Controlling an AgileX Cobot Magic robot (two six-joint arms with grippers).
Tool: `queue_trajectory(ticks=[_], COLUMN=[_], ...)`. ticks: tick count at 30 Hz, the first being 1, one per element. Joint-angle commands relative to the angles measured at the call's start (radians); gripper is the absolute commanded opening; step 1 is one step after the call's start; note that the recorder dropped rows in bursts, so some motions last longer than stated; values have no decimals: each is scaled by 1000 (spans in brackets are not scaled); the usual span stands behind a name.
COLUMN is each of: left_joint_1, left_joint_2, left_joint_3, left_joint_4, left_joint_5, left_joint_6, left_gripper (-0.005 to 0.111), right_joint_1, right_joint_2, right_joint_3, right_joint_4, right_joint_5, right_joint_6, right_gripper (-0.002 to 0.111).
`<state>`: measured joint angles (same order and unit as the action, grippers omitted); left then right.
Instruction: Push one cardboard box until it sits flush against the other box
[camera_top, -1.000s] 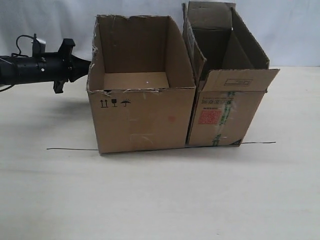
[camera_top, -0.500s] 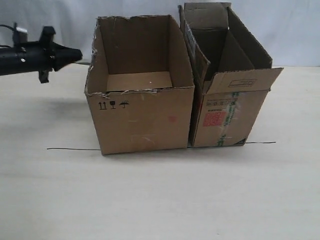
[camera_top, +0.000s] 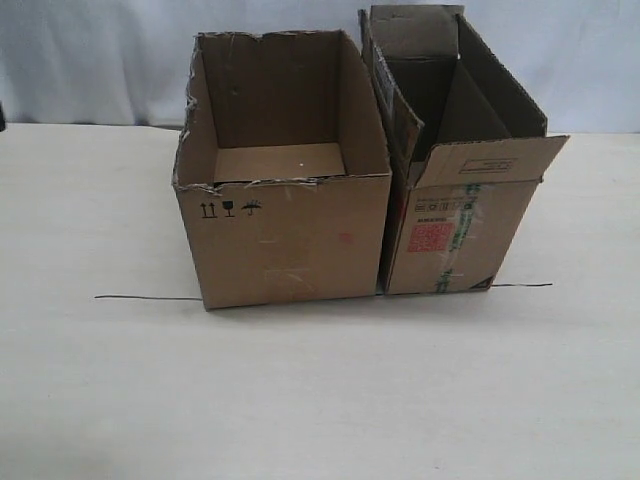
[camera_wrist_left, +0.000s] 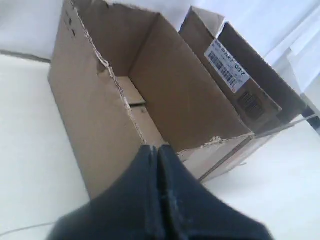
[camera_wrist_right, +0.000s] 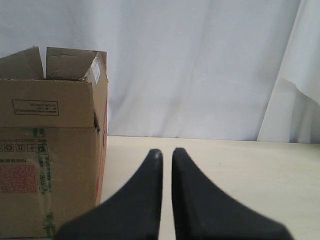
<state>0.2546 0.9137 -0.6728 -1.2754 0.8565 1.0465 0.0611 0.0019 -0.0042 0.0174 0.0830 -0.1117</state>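
The cardboard box (camera_top: 285, 240), wide with torn top edges and small black symbols, stands left of the other box (camera_top: 455, 230), which is taller and has a red label and green-printed tape. Their facing sides meet along the front corner. Neither arm shows in the exterior view. In the left wrist view my left gripper (camera_wrist_left: 157, 148) is shut and empty, a short way back from the cardboard box's (camera_wrist_left: 95, 115) outer wall; the other box (camera_wrist_left: 240, 85) stands behind it. My right gripper (camera_wrist_right: 167, 152) hovers beside the other box (camera_wrist_right: 50, 150), fingers nearly together with nothing between them.
A thin black line (camera_top: 145, 297) runs across the pale table (camera_top: 320, 400) under the boxes' front edges. A white curtain (camera_top: 100, 60) hangs behind the table.
The left arm has drawn back leftward, away from the cardboard box, and left the exterior view. The boxes stay together; the other box shifted slightly right.
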Motion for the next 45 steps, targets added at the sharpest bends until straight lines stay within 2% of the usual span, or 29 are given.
queue_trajectory(ticks=[1, 8, 21, 42, 45], left_joint_1=[-14, -96, -98, -98, -109], left_joint_2=[-291, -419, -421, -421, -430], left_joint_3=[159, 256, 256, 256, 272], left_joint_4=[8, 14, 28, 42, 48], left_joint_5=[-24, 31, -51, -44, -113], left_joint_6=[-17, -28, -23, -14, -14], left_gripper=[0, 0, 0, 0, 0], right_joint_1=[0, 0, 0, 0, 0], right_joint_2=[-2, -2, -2, -2, -2], right_joint_3=[4, 4, 4, 4, 4], right_joint_4=[4, 4, 4, 4, 4], right_joint_5=[-2, -2, -2, -2, -2], right_joint_6=[-3, -3, -3, -3, -3], right_gripper=[5, 5, 5, 5, 5])
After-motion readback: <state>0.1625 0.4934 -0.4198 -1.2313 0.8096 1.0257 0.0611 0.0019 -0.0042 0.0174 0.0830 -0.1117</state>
